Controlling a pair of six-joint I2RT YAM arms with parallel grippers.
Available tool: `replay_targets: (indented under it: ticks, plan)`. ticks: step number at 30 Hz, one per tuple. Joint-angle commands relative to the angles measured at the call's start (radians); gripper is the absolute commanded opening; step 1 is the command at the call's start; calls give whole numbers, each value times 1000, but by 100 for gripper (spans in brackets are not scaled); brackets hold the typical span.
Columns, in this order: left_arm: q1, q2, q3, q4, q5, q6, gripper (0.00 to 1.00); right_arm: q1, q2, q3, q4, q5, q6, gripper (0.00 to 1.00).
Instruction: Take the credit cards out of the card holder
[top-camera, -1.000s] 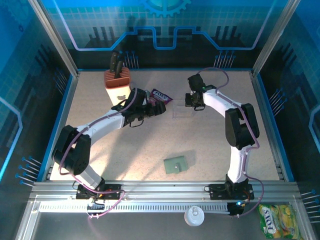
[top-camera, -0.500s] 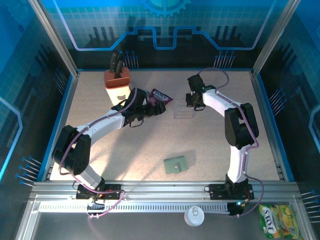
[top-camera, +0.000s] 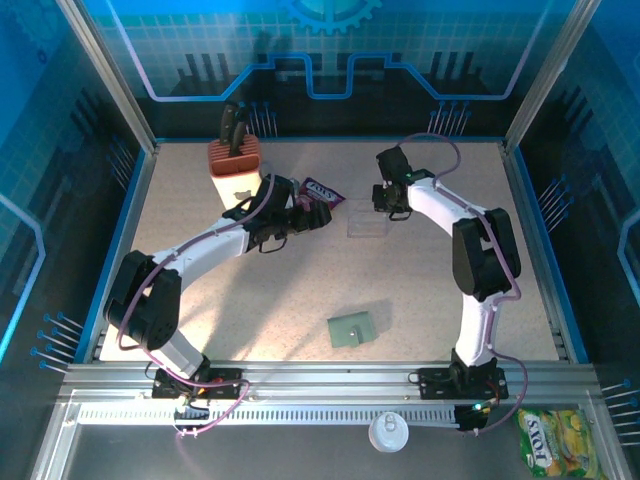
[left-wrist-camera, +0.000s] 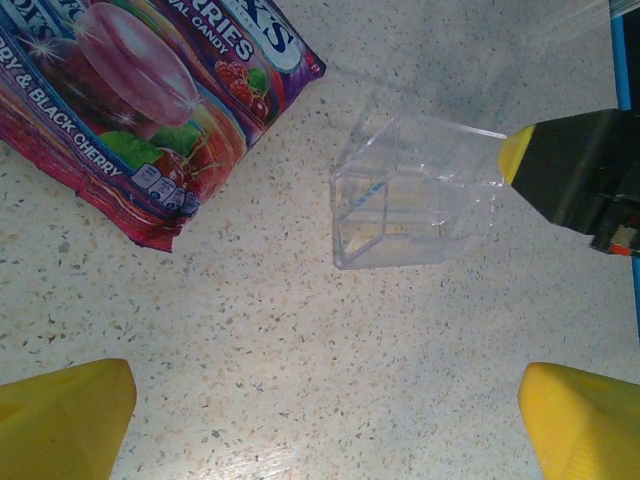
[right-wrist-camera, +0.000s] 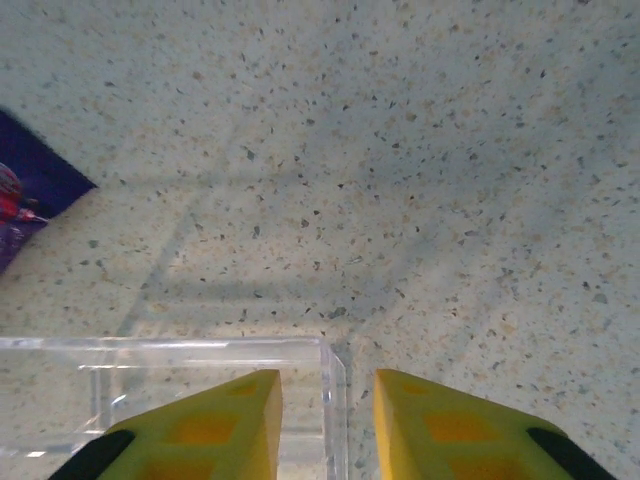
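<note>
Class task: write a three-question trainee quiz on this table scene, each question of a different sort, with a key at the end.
1. True or false: the card holder lies apart from both grippers.
2. Fill in: the left gripper, with the candy packet just ahead of it, has its fingers wide ____.
3. The right gripper has one finger on each side of a wall of: A the candy packet; B the clear box; C the card holder.
Key: 1 true; 2 open; 3 B.

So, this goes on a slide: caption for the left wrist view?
Open left tool above a clear box and a candy packet on the speckled table.
</note>
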Motion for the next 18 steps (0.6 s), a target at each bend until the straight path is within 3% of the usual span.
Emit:
replay_targets:
  ticks: [1, 12, 18]
  plan:
    - [-8, -8, 29, -32, -16, 31, 99, 9, -89, -24, -40, -15, -4, 34]
    - [-7, 10, 32, -45, 6, 79, 99, 108, -282, -199, -142, -187, 21, 45]
    - [3, 5, 22, -61, -8, 115, 99, 233, -388, -347, -191, -277, 177, 55]
